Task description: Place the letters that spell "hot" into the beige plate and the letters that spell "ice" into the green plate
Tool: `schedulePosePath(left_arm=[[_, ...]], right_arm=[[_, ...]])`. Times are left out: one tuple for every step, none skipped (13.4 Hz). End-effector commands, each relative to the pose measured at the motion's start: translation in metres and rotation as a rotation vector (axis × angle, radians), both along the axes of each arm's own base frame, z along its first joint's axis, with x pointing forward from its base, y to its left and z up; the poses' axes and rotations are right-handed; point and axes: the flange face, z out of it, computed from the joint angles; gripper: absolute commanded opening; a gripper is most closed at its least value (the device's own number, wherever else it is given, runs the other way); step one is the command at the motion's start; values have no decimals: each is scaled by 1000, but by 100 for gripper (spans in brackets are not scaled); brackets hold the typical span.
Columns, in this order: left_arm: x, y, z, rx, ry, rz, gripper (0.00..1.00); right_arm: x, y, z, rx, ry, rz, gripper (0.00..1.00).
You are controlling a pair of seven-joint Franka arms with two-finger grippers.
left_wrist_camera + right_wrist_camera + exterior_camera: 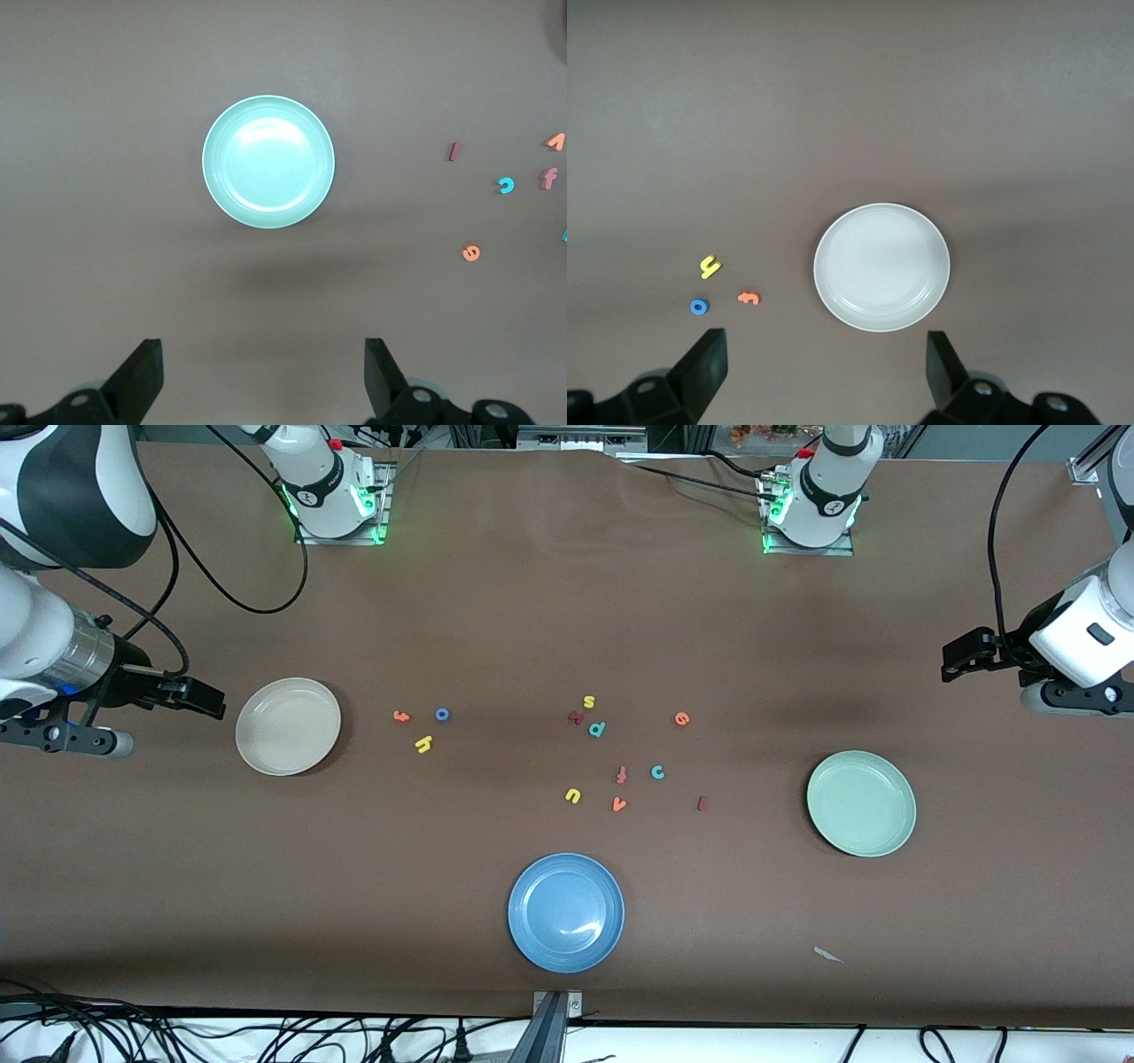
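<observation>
**Inspector:** Since nothing has been sorted yet, start with the plates; where do they stand?

**Assistant:** Brown worktop; beige plate toward the right arm's end, green plate toward the left arm's end, blue plate nearest the front camera; all three hold nothing.

**Inspector:** Tools?

**Assistant:** Right tool hangs just beside the beige plate, jaws spread wide, holding nothing; left tool likewise, up beside the green plate.

**Inspector:** Letters?

**Assistant:** Orange t, blue o and yellow h lie past the beige plate from the right tool, toward mid-worktop, so that arm is nearer; orange e, teal c and dark red i, upright in the front view, suit the left arm.
</observation>
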Motion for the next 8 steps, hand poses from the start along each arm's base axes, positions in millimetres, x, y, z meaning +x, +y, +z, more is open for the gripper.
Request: schedulePosePath(left_arm=[[-2,1,1,27,-5,-11,100],[-2,1,1,27,-5,-11,100],[-2,1,1,27,-5,-11,100],[-2,1,1,27,-5,-11,100],[-2,1,1,27,-5,-11,100],[-2,1,1,26,-5,-10,100],[-2,1,1,27,-5,-11,100],[-2,1,1,26,-5,-10,100]], right_arm=[[-3,0,3,-13,2,-4,100],[-3,0,4,-13,-1,-6,100],[-3,0,4,-13,-1,-4,99],[-3,0,4,-13,-1,-4,100],[-3,0,5,-12,-4,7,100],[-2,0,4,-11,-2,5,100],[-2,0,4,-11,-2,3,100],[-2,0,4,-9,-2,-1,100]])
